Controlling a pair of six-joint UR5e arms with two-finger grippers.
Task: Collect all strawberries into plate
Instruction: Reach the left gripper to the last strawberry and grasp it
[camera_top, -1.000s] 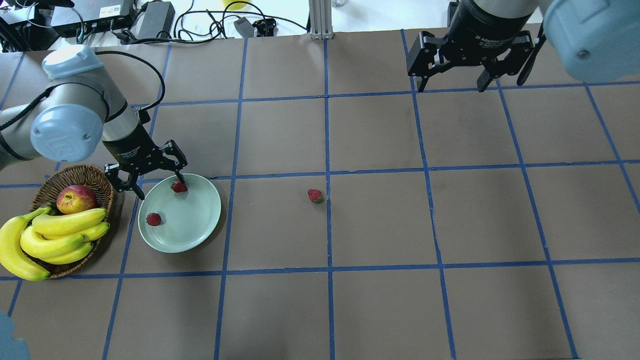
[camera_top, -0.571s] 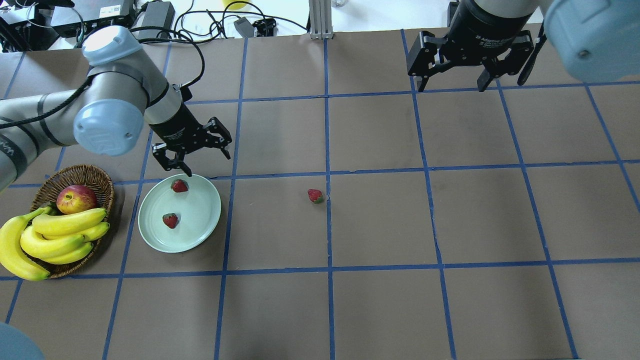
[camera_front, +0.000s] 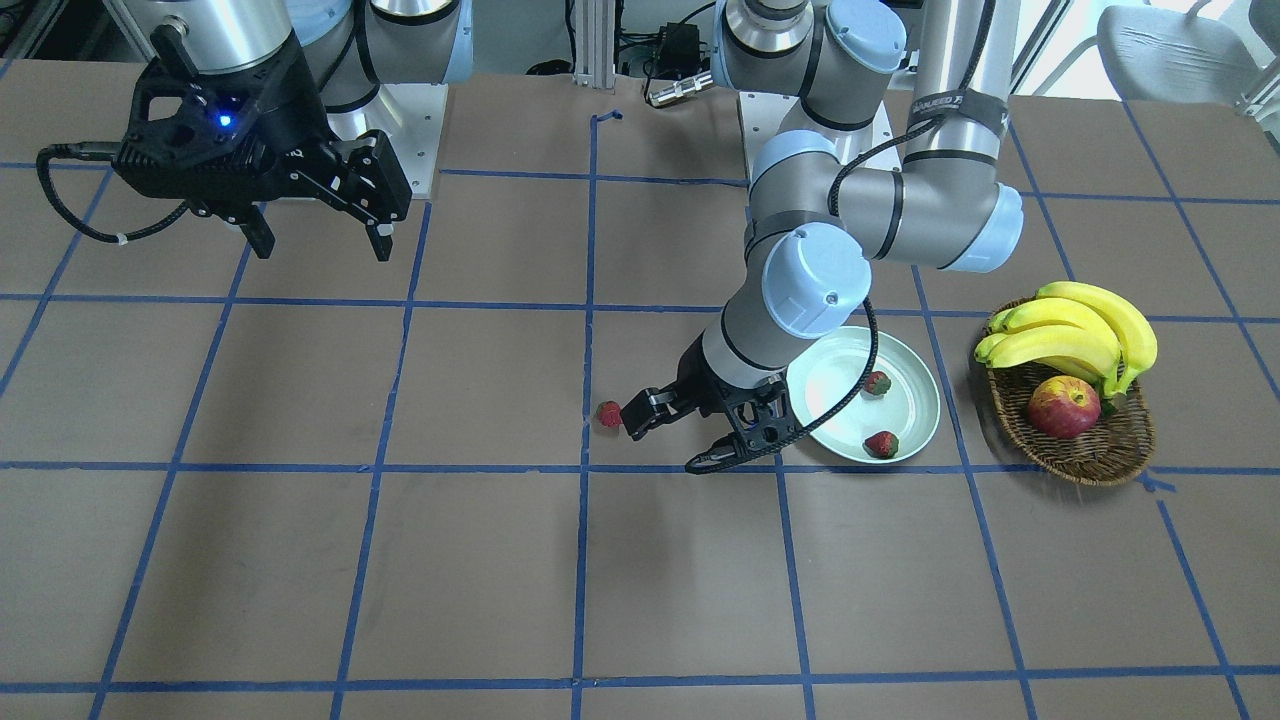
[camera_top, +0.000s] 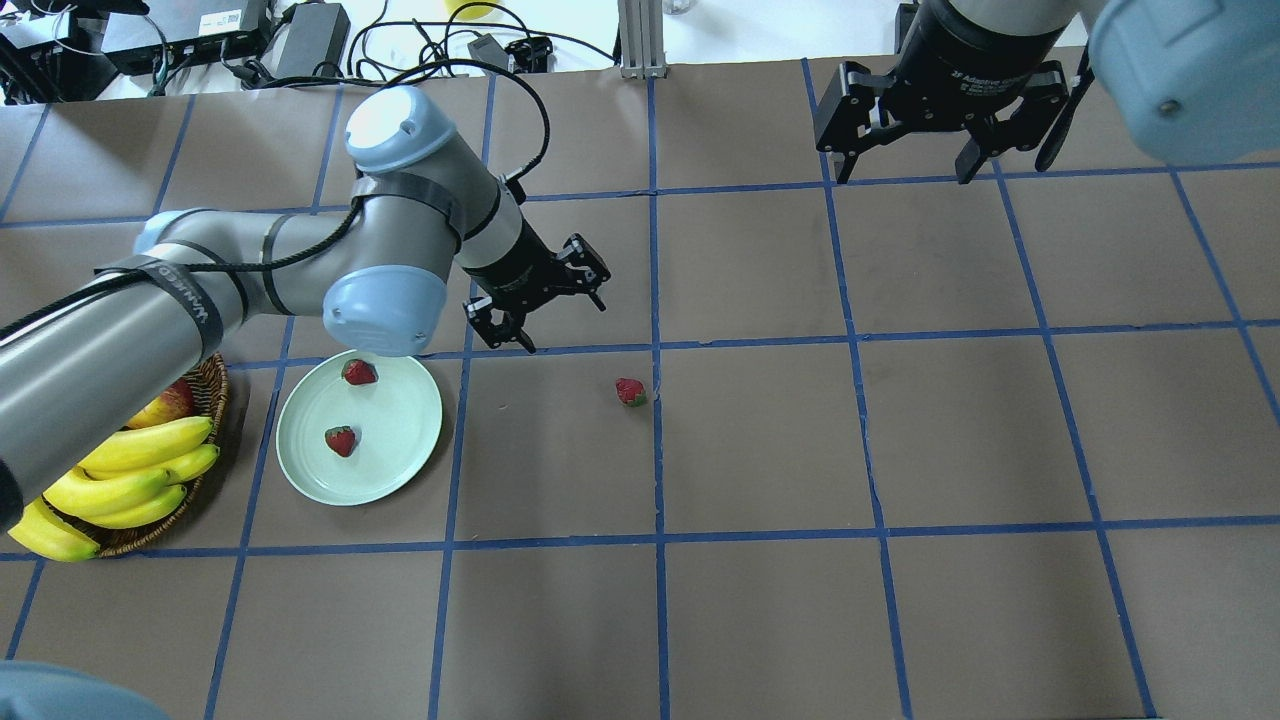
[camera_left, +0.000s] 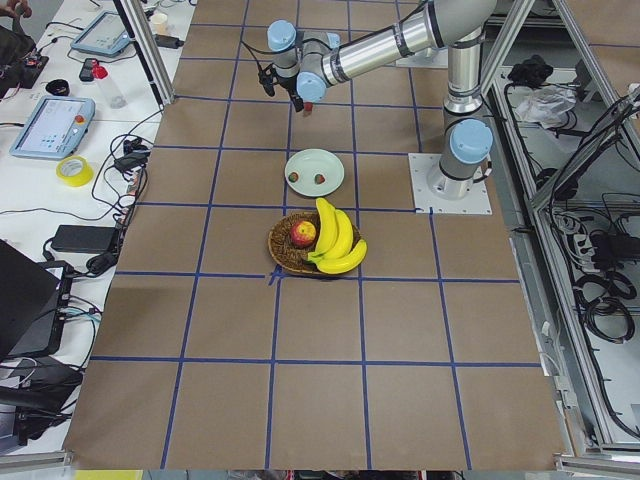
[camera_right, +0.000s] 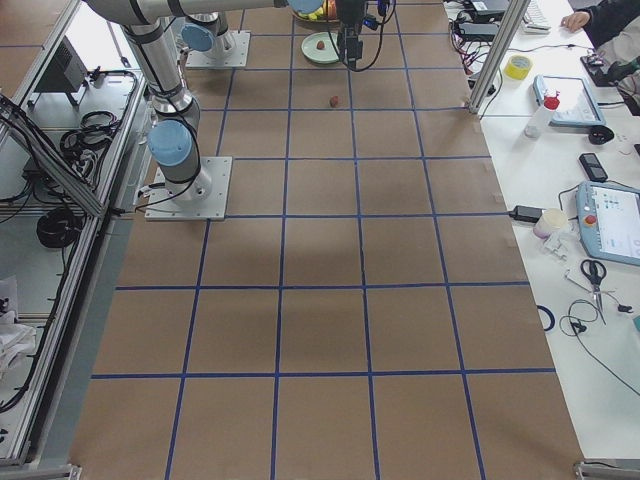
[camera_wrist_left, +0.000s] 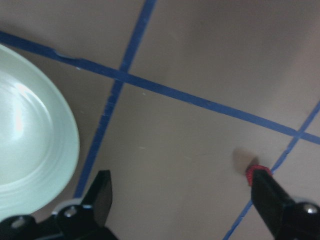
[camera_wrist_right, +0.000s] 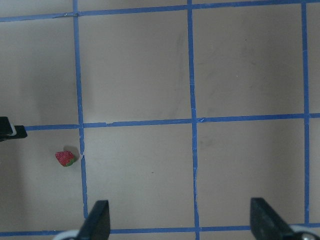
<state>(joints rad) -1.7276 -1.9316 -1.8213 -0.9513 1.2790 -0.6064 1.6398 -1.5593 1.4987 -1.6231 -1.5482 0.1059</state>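
Observation:
Two strawberries (camera_top: 359, 372) (camera_top: 341, 440) lie in the pale green plate (camera_top: 400, 470), also seen in the front view (camera_front: 915, 410). A third strawberry (camera_top: 630, 391) (camera_front: 608, 413) lies on the table to the plate's right. My left gripper (camera_top: 566, 328) (camera_front: 663, 450) is open and empty, between plate and loose strawberry, above the table. In the left wrist view the plate (camera_wrist_left: 30, 150) is at the left and the strawberry (camera_wrist_left: 256, 170) peeks out by the right finger. My right gripper (camera_top: 903, 180) (camera_front: 325, 254) is open and empty, high at the far right.
A brown wicker basket (camera_front: 1090, 450) with bananas (camera_front: 1070, 330) and an apple (camera_front: 1062, 407) stands left of the plate in the overhead view. My left arm partly covers it there. Cables and power bricks (camera_top: 300, 30) lie past the table's far edge.
My left arm swung right, from over the plate's far rim to the space between plate and loose strawberry. One strawberry in the plate rolled slightly inward. The right arm stayed still.

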